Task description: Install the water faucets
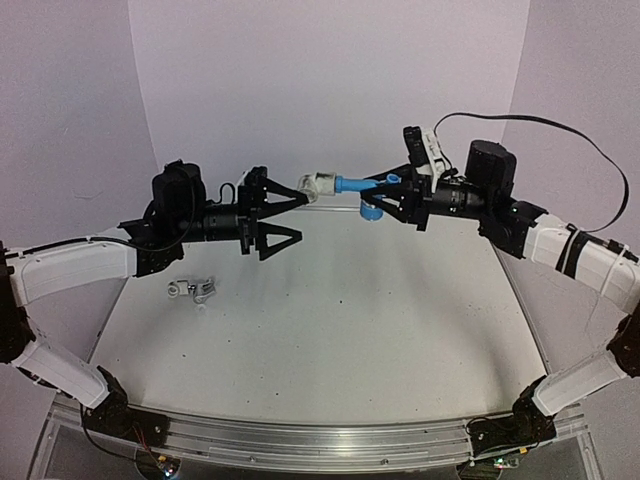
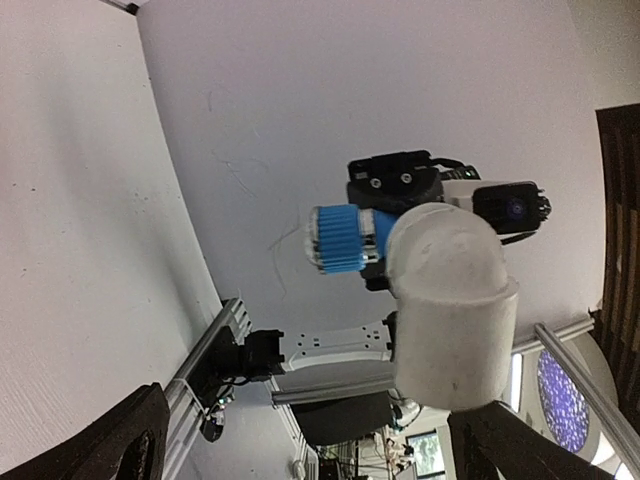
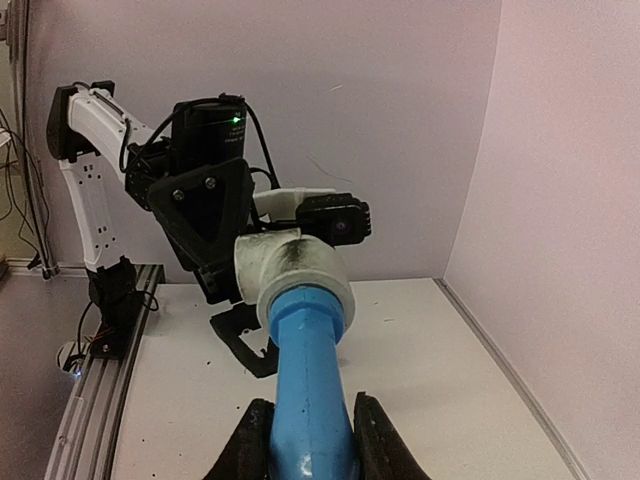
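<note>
Lilac walls curve round a white table (image 1: 330, 340), well below both jaws. The right gripper (image 3: 312, 445) is clamped on the light blue faucet (image 3: 310, 370), whose long axis runs level, straight out from those jaws toward the left gripper (image 1: 300, 215). A white elbow fitting (image 3: 290, 270) caps its far end, just ahead of the left jaws, which gape wide around nothing. The left arm is nearer to re-grip it, I judge. The silver faucet (image 1: 195, 290) lies on the table below the left jaws.
</note>
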Motion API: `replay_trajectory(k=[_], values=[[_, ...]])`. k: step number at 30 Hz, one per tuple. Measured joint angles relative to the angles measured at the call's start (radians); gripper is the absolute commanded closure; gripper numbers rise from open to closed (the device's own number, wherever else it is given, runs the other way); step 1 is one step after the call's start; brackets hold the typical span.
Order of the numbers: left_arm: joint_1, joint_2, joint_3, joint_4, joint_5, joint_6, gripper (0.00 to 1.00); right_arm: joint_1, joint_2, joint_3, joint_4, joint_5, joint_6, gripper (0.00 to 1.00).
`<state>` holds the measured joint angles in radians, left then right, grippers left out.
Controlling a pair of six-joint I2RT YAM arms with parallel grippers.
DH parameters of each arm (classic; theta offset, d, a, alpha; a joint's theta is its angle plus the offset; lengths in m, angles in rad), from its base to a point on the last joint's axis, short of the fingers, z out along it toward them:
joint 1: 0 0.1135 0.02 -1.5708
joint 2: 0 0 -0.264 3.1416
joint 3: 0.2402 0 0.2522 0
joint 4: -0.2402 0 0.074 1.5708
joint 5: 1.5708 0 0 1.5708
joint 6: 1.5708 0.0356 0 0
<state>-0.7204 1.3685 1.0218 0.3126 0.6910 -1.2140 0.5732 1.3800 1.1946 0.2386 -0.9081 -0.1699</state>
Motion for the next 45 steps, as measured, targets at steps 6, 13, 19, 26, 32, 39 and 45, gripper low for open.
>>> replay_trajectory(k=[6,13,19,26,32,39,45], values=[[-0.020,0.009,0.079,0.019,0.027,0.009,0.05,0.068,0.000,0.000,-0.016,0.024,-0.047,1.00],[-0.020,0.079,0.151,0.039,0.073,0.020,0.49,0.120,0.000,0.000,-0.040,0.045,-0.062,1.00],[-0.020,0.111,0.163,0.055,0.100,0.054,0.78,0.119,0.009,0.000,-0.061,0.134,-0.011,1.00],[-0.006,0.089,0.163,0.064,0.080,0.387,1.00,0.099,0.105,0.134,-0.135,0.024,0.330,1.00],[-0.002,-0.005,0.158,0.038,0.023,0.964,1.00,0.079,0.249,0.274,0.054,-0.263,0.930,1.00],[0.058,0.015,0.235,-0.099,0.101,1.078,1.00,0.078,0.288,0.178,0.331,-0.264,1.187,0.85],[0.081,0.017,0.144,-0.068,0.181,0.977,1.00,0.082,0.273,0.160,0.156,-0.260,1.102,0.21]])
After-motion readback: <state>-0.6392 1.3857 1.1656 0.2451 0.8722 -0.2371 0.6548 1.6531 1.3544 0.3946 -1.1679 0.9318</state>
